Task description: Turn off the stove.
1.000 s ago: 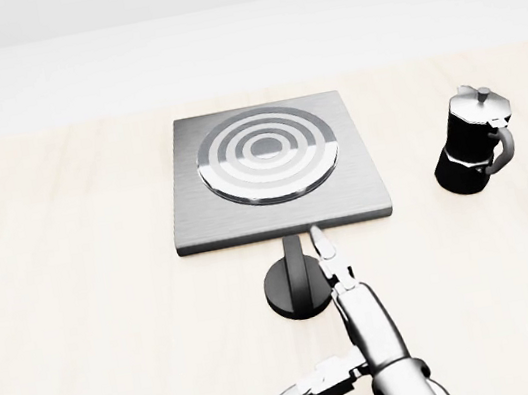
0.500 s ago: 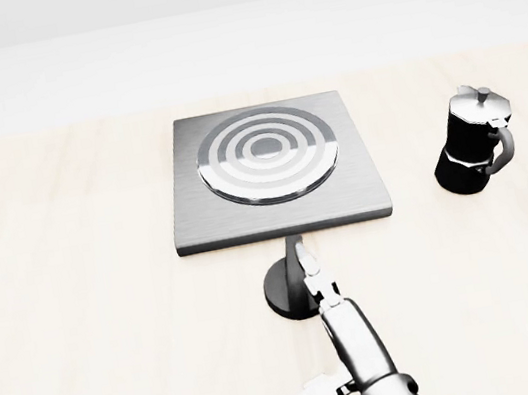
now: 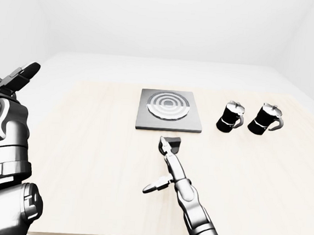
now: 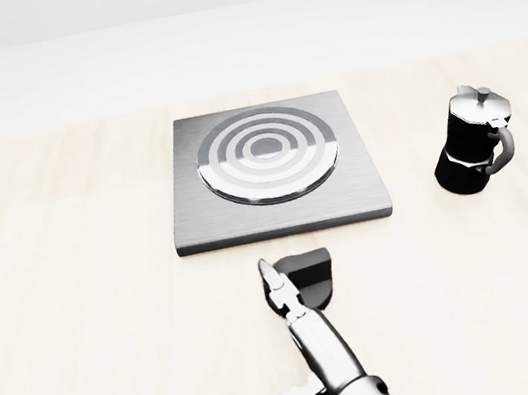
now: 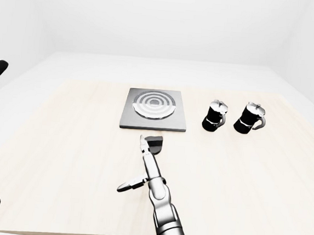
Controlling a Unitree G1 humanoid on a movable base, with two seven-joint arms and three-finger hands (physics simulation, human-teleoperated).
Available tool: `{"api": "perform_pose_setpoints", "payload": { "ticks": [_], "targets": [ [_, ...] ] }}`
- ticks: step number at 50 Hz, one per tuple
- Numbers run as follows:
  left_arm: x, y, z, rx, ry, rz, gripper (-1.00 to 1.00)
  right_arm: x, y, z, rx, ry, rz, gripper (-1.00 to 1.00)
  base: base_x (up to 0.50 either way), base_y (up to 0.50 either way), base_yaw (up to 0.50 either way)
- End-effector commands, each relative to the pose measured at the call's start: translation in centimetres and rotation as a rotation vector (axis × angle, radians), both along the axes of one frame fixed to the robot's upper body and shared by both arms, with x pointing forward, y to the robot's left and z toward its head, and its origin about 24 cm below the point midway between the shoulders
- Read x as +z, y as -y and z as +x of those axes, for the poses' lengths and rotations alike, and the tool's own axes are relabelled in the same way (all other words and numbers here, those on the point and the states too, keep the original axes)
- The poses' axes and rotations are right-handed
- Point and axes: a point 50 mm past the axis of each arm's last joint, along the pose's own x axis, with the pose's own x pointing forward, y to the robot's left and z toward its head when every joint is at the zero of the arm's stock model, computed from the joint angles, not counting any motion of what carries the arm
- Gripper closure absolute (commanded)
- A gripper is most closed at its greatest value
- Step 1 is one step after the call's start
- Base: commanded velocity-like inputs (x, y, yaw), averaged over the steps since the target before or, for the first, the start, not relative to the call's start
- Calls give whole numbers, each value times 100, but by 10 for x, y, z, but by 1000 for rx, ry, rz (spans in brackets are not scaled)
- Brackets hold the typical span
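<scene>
The right hand [image 4: 292, 350] is reaching up from the 6 o'clock edge of the head view with its fingers spread apart: one long finger is pointing toward 11 o'clock, and a second is splaying out toward 8 o'clock. The tip of the long finger [image 4: 274, 279] is lying against the left edge of the black stove knob [image 4: 310, 279]; the hand is not clamping anything.

The knob is sitting on the pale wooden table [image 4: 82, 319], just below the stove's near edge. The stove [image 4: 271, 169] is lying flat at the centre of the head view, showing concentric silver rings on a grey square plate.

At 3 o'clock of the stove, two black moka pots [image 3: 231, 116] [image 3: 266, 118] are standing upright, side by side.

In the left-eye view, the left hand [image 3: 12, 80] is hanging raised at 9 o'clock, well apart from the table; whether it is spread or closed cannot be determined.
</scene>
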Motion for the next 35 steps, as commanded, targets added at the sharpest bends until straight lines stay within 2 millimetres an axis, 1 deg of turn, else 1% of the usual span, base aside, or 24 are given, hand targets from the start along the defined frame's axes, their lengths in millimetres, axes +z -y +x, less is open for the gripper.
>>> {"api": "perform_pose_setpoints", "payload": {
  "ticks": [1, 5, 8, 10, 13, 15, 16, 17, 18, 20, 21, 23, 24, 25, 27, 30, 32, 33, 34, 35],
  "targets": [
    [0, 0, 1, -1, -1, -1, -100, -1, -21, 7, 149, -47, 31, -100, 0, 0, 0],
    [1, 0, 0, -2, 0, -1, -100, -4, -33, 10, 241, -98, 17, -100, 0, 0, 0],
    [0, 0, 1, -3, -1, 0, -100, 0, -37, 15, 280, -103, 24, -100, 0, 0, 0],
    [-1, 0, 1, -3, -1, -1, -100, 3, -39, 24, 313, -104, 32, -100, 0, 0, 0],
    [0, 0, 0, -4, -1, 0, -100, 10, -34, 47, 283, -95, -4, -100, 0, 0, 0],
    [-1, 1, 0, -6, -2, 1, -100, 21, -22, 73, 222, -98, -42, -100, 0, 0, 0],
    [0, 1, 0, -7, -2, 2, -100, 35, -17, 88, 206, -74, -63, -100, 0, 0, 0],
    [-1, 0, 0, -7, -2, 0, -100, 57, -15, 105, 217, -33, -81, -100, 0, 0, 0],
    [0, 0, 0, -5, -1, -3, -100, 75, -14, 117, 211, -2, -82, -100, 0, 0, 0],
    [0, 0, 1, -4, 2, -4, -100, 102, -17, 130, 232, 44, -81, -100, 0, 0, 0],
    [1, 0, 1, -2, 1, -5, -100, 112, -19, 134, 236, 65, -88, -100, 0, 0, 0],
    [0, 0, 2, -4, -1, -5, -100, 128, -24, 139, 245, 109, -104, -100, 0, 0, 0],
    [0, 1, 3, -5, 0, -3, -100, 142, -32, 140, 276, 154, -112, -100, 0, 0, 0],
    [0, 1, 3, -7, -2, -2, -100, 147, -36, 139, 288, 169, -120, -100, 0, 0, 0],
    [0, 1, 3, -9, 3, -5, -100, 150, -42, 137, 309, 173, -115, -100, 0, 0, 0],
    [2, 0, 1, -12, 28, -14, -100, 144, -51, 131, 343, 173, -112, -100, 0, 0, 0],
    [4, -2, -1, -28, 33, -27, -100, 132, -62, 122, 408, 143, -68, -100, 0, 0, 0],
    [3, -1, 0, -30, 34, -29, -100, 127, -65, 119, 425, 128, -65, -100, 0, 0, 0],
    [2, -1, 0, -36, 36, -31, -100, 116, -71, 114, 443, 95, -85, -100, 0, 0, 0],
    [2, -1, 0, -37, 36, -31, -100, 111, -73, 112, 443, 85, -96, -100, 0, 0, 0]
  ]
}}
